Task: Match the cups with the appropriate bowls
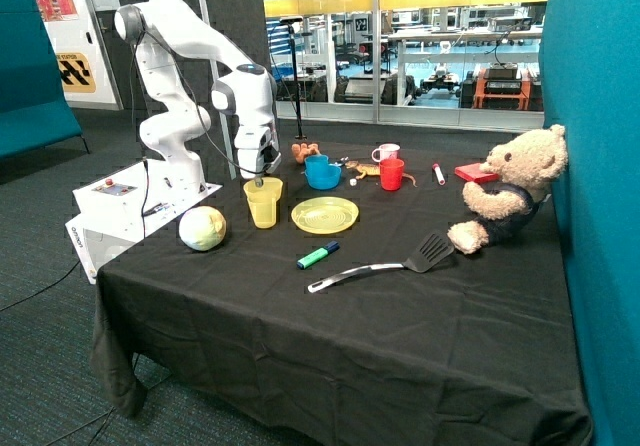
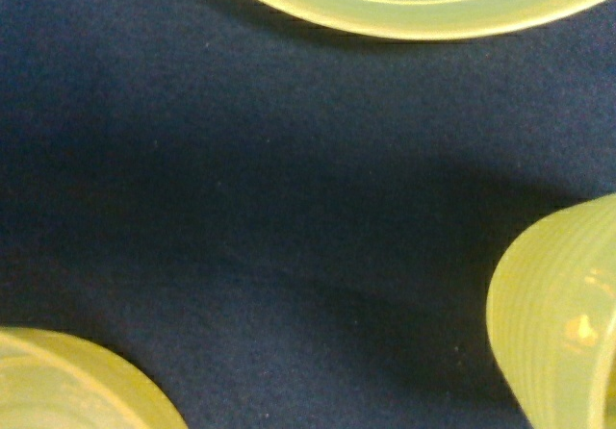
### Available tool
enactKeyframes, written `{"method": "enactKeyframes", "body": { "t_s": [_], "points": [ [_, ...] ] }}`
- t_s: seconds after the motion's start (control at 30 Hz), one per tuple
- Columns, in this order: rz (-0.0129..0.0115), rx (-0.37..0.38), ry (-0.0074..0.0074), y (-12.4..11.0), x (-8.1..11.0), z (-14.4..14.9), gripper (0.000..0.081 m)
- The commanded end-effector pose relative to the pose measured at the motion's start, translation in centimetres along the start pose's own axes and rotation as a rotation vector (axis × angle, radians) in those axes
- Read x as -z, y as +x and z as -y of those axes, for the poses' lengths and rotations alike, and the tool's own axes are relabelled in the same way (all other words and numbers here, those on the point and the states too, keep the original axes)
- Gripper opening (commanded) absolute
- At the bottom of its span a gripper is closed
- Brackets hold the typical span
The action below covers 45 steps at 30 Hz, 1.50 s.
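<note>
**Yellow cup under the claw**

Though light and stiff, the yellow cup (image 1: 263,203) looks slick-walled; take it at the rim. It stands upright, mouth up, long axis vertical, directly beneath the claw (image 1: 257,178), whose spread cannot be told. Yellow plate (image 1: 324,214) just beside; blue bowl (image 1: 322,172) beyond, on the surface (image 1: 400,316).

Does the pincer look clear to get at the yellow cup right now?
Probably yes. The pincer hangs right at the rim of the yellow cup, with nothing between them. The yellow plate and the pale round ball sit apart on either side, out of the way.
</note>
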<state>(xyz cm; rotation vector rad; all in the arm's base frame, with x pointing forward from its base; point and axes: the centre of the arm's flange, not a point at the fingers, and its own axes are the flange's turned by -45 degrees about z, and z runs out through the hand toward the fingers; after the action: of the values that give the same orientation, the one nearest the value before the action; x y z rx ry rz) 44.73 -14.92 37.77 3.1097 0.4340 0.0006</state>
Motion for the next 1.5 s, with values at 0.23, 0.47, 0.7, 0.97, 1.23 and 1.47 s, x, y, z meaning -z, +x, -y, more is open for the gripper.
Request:
{"method": "enactKeyframes", "body": {
  "t_s": [0.23,0.47,0.7,0.97,1.23,1.47],
  "points": [
    [0.0001,-0.021,0.0018,-0.4,-1.1,-0.6,0.0565],
    [0.0001,-0.009,0.0018,-0.2,-2.1,-0.6,0.0562],
    [0.0001,0.008,0.0018,0.3,-2.8,-0.1,0.0560],
    [0.0001,0.015,0.0018,0.9,-2.9,0.2,0.0558],
    [0.0001,0.008,0.0018,1.3,-3.0,0.0,0.0553],
    [0.0001,-0.003,0.0018,1.0,-3.4,-0.3,0.0548]
  ]
}}
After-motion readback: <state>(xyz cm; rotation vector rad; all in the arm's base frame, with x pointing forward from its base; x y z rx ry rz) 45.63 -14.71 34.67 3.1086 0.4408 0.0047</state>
